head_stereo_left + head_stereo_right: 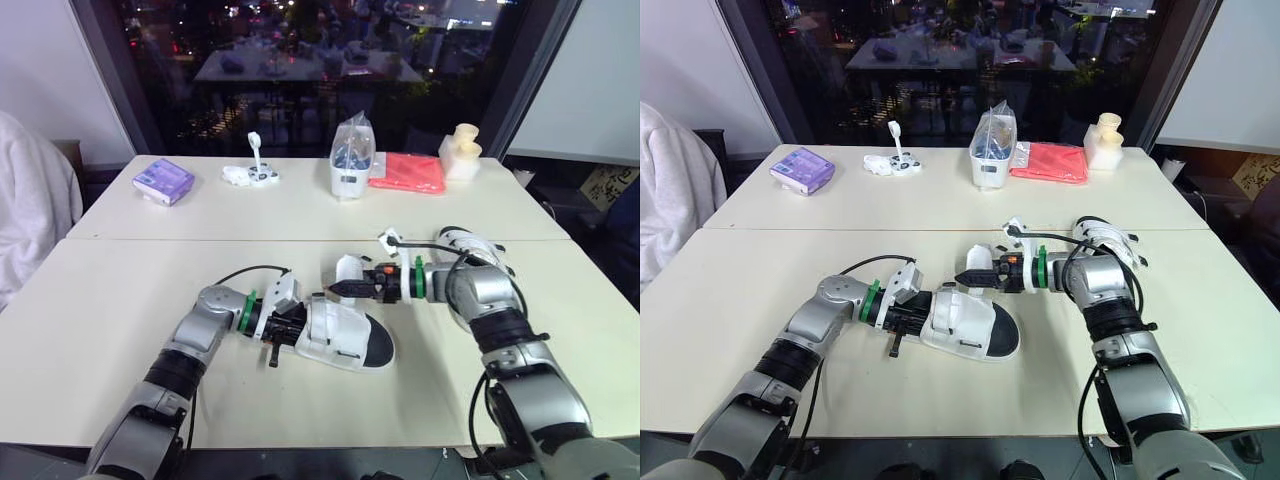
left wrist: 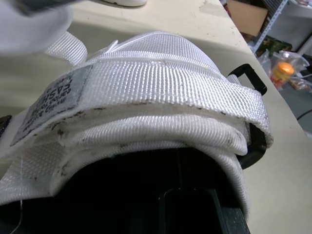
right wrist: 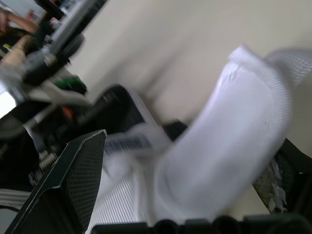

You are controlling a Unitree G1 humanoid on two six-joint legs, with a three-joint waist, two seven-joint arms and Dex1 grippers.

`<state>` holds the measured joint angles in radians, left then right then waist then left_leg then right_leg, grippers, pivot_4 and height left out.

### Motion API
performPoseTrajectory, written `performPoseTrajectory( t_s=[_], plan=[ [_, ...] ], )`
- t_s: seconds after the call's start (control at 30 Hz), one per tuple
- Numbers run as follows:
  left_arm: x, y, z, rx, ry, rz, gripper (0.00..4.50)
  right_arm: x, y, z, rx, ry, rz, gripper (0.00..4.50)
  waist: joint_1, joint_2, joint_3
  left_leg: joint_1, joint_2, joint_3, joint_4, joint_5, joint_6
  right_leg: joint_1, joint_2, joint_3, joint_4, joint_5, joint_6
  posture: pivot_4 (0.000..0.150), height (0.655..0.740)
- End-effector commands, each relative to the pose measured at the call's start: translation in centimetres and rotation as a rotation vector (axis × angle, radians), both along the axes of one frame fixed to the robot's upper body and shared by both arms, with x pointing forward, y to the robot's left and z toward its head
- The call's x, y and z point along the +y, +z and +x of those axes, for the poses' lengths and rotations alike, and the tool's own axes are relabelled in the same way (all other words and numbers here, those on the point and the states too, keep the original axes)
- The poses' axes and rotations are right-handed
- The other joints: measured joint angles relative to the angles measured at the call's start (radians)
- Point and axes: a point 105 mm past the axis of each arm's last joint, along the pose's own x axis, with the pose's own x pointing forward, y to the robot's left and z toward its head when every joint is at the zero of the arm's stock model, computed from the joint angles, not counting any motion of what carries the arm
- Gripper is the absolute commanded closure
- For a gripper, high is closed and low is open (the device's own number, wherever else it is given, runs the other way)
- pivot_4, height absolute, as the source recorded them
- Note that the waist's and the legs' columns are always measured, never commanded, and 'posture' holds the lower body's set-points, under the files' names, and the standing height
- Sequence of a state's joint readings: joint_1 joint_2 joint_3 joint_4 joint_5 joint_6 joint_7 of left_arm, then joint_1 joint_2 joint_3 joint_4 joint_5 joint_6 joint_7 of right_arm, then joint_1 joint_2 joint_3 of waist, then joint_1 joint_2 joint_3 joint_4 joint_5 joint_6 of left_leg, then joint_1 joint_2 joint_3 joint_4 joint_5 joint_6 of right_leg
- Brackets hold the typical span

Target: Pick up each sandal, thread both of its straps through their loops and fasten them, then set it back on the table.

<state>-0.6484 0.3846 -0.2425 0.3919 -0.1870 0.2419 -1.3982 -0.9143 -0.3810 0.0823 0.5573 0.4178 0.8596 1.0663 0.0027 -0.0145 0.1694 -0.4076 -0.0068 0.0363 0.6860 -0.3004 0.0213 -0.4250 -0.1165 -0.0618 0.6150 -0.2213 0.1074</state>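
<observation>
A white sandal (image 1: pixel 345 335) with a black sole lies on the near table, toe toward the right. My left gripper (image 1: pixel 284 326) is shut inside its foot opening. In the left wrist view its fastened white strap (image 2: pixel 161 92) and a black loop (image 2: pixel 252 80) show close up. A loose white strap (image 1: pixel 350 269) stands up from the sandal's far side. My right gripper (image 1: pixel 341 288) is at it, open, with the strap (image 3: pixel 229 141) between its fingers (image 3: pixel 78 180), resting against one of them. A second white sandal (image 1: pixel 468 243) lies behind my right forearm, partly hidden.
On the far table sit a purple box (image 1: pixel 163 181), small white items (image 1: pixel 250 174), a clear bag in a white tub (image 1: pixel 352 160), a red cloth (image 1: pixel 408 172) and a cream object (image 1: pixel 460 150). A white cloth over a chair is at the left edge.
</observation>
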Motion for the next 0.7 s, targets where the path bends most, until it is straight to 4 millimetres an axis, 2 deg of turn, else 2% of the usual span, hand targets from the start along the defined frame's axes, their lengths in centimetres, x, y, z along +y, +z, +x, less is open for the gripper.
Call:
performPoseTrajectory(
  t_s=[0.03,0.33,0.7],
  plan=[
    [-0.5,0.2,-0.3,-0.004,-0.012,-0.011,4.5,0.7,2.2,0.9,-0.05,0.004,0.077,0.03,0.0,0.0,0.0,0.0,0.0,0.0,0.0,0.0,0.0,0.0,0.0,0.0,0.0,0.0,0.0,0.15,0.74],
    [-0.5,0.2,-0.2,-0.007,0.011,-0.017,4.5,1.7,4.1,2.0,-0.049,0.003,0.176,0.03,-0.004,0.0,0.0,0.0,0.0,0.0,0.0,0.001,-0.002,0.0,0.0,0.0,0.0,0.0,0.0,0.15,0.74],
    [-0.8,0.0,-0.2,-0.004,0.021,-0.03,4.5,1.7,6.9,2.8,-0.076,-0.013,0.233,0.03,-0.016,0.0,0.0,0.0,0.0,-0.001,0.0,0.002,-0.004,0.0,0.0,0.0,0.002,0.0,0.001,0.15,0.74]
  ],
)
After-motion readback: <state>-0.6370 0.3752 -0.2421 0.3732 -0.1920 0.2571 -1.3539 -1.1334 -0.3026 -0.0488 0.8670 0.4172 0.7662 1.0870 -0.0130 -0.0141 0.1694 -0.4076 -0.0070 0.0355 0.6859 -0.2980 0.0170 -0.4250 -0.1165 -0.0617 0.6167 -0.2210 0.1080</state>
